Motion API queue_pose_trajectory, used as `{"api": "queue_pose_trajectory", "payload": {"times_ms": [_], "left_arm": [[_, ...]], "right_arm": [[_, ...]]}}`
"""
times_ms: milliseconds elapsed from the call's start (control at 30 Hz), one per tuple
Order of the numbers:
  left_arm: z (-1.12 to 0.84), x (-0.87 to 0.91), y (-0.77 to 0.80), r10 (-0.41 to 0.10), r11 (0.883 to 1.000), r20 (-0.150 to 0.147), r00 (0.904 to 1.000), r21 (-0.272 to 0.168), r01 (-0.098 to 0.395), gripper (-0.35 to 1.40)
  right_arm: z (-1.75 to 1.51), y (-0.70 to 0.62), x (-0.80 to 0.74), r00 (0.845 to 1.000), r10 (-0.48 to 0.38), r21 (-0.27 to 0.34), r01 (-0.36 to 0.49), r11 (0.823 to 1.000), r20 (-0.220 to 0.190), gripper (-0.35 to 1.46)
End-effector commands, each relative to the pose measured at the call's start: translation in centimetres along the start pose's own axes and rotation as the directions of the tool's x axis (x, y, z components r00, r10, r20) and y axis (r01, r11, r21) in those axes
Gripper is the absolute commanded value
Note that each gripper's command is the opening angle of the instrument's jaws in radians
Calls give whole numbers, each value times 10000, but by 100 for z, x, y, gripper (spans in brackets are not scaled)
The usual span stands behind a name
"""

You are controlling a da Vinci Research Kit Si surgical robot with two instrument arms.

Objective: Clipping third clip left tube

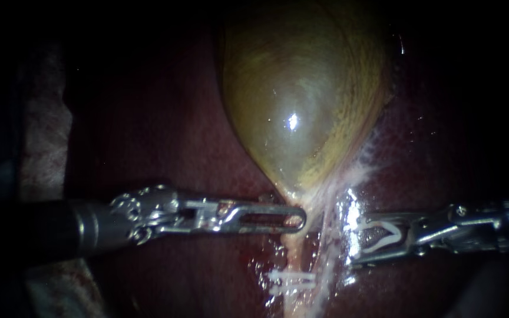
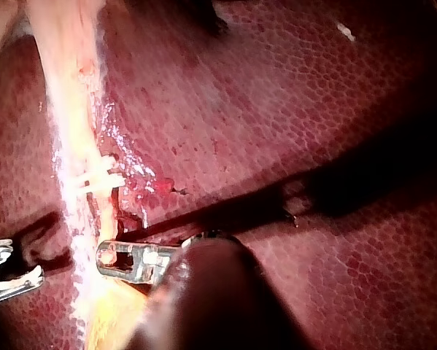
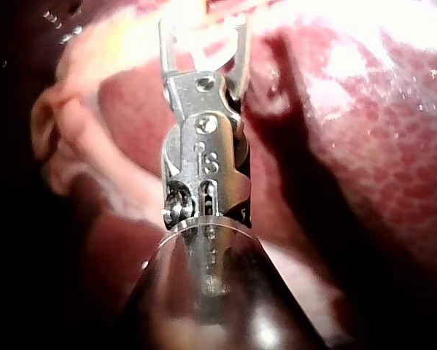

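A yellow-green, glossy, pear-shaped gallbladder [image 1: 301, 112] is seen in the upper centre of the endoscope view, lying on the dark red liver [image 1: 166, 118] and tapering to a narrow neck just below the middle. From that neck a pale yellowish left tube [image 1: 293, 247] is carried straight down toward the lower edge. Across it, near the bottom centre, white clip bars [image 1: 290, 281] are set as two parallel lines; whether one clip or two is meant cannot be told. The left instrument [image 1: 297, 220], a dark shaft with slotted steel jaws, is brought in from the left edge. Its jaws are held narrow, closed on the left tube just under the neck and well above the white clip bars. To the right of this tube a whitish frayed strand [image 1: 328, 235] is seen. The right instrument [image 1: 354, 235], entering from the right edge, is held with its jaws spread wide toward the strand, just beside it. A loaded white clip [image 1: 381, 235] is gripped between them. In the right wrist view the jaw tips are seen at a pale band of tissue.
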Motion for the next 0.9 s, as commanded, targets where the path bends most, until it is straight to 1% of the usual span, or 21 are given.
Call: {"api": "queue_pose_trajectory", "payload": {"times_ms": [33,133,333,533,767,900], "left_arm": [[-2,0,1,2,10000,19,10000,-17,-2,-35],[-8,-2,5,-7,10000,46,10000,-39,8,-35],[-18,-2,10,-32,9999,113,9999,-98,34,-35],[-24,2,13,-60,10000,88,9999,-66,61,-35],[-25,4,14,-73,10000,75,9999,-51,73,-35],[-26,4,16,-85,10000,77,9999,-52,85,-35]], "right_arm": [[2,-1,1,10000,8,-14,-8,10000,-6,60],[8,-3,3,10000,-30,-45,30,10000,-16,60],[25,-9,5,9982,591,-24,-591,9983,-73,60],[48,-17,2,9943,1058,97,-1057,9943,-136,60],[73,-25,-3,9894,1440,205,-1436,9894,-199,59],[84,-23,-6,9887,1484,227,-1479,9887,-227,59]]}}
